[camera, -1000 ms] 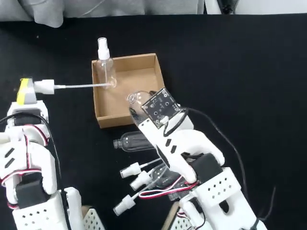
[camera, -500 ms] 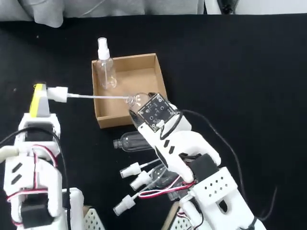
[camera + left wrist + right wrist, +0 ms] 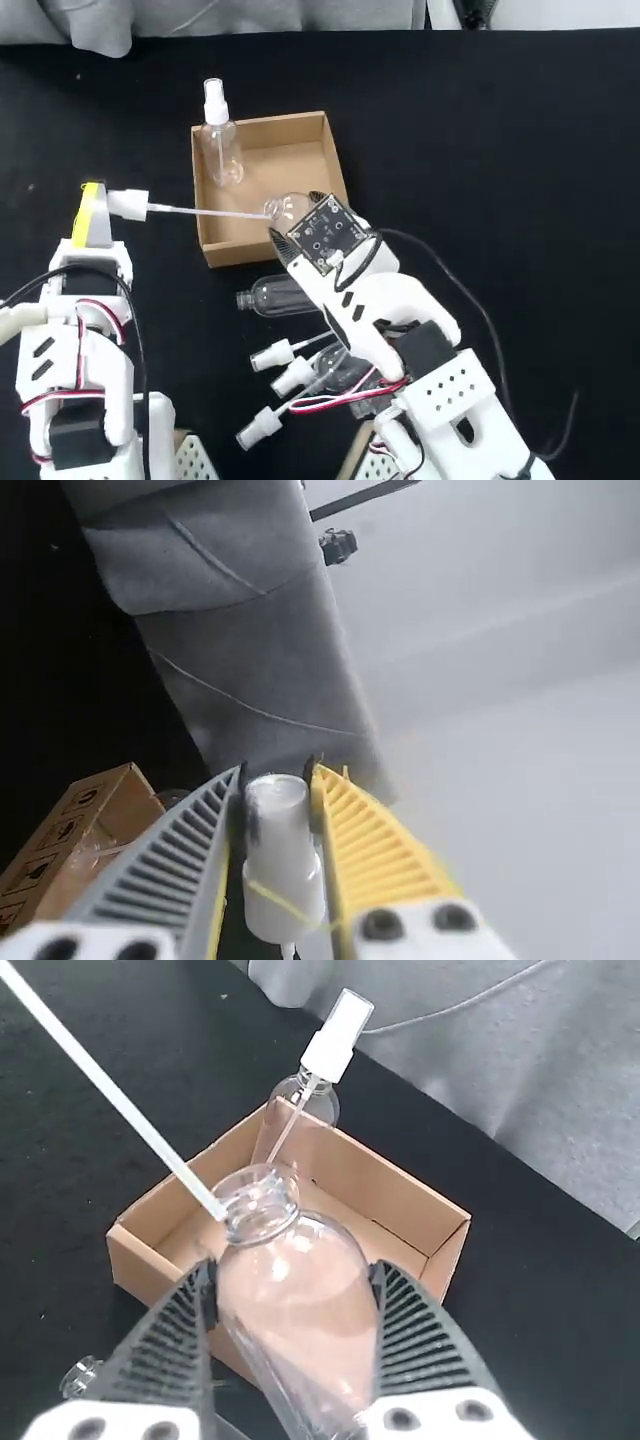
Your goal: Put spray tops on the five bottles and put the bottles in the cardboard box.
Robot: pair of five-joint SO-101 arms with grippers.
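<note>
Left gripper [image 3: 278, 780], clamped on a spray top [image 3: 128, 204], has swung its long tube away from the capped bottle [image 3: 218, 140] standing in the cardboard box [image 3: 332, 150]. The tip now meets the mouth rim of the open bottle [image 3: 290, 1305], which the right gripper [image 3: 292, 1272] squeezes over the box's near edge. It is lined up but likely not inserted yet. Three bare bottles [image 3: 285, 296] and three loose tops [image 3: 275, 355] lie on the bench [image 3: 500, 150] beside and under the right arm, out of the way.

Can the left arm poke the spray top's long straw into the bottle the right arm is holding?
Probably yes: the straw of the spray top has its tip right at the open mouth of the bottle, with nothing between them.
</note>
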